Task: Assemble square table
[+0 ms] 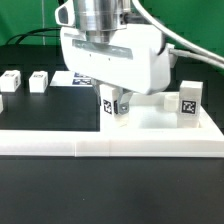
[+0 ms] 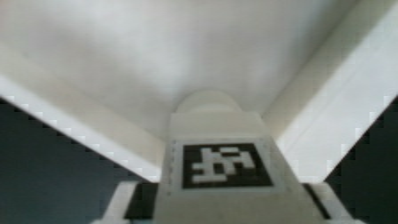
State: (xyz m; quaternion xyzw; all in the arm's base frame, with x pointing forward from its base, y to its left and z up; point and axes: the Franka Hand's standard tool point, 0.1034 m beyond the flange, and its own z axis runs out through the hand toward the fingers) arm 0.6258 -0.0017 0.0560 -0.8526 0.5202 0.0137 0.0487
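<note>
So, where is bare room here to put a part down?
Free: the black table between the leg posts at the exterior view's left and the gripper, and the black strip before the white rail. Crowded: around the gripper, the held leg post and the tagged block beside it.

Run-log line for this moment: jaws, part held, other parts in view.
jaws: closed on leg post | place: at square slab | loose: two leg posts exterior view's left, one tagged post right
</note>
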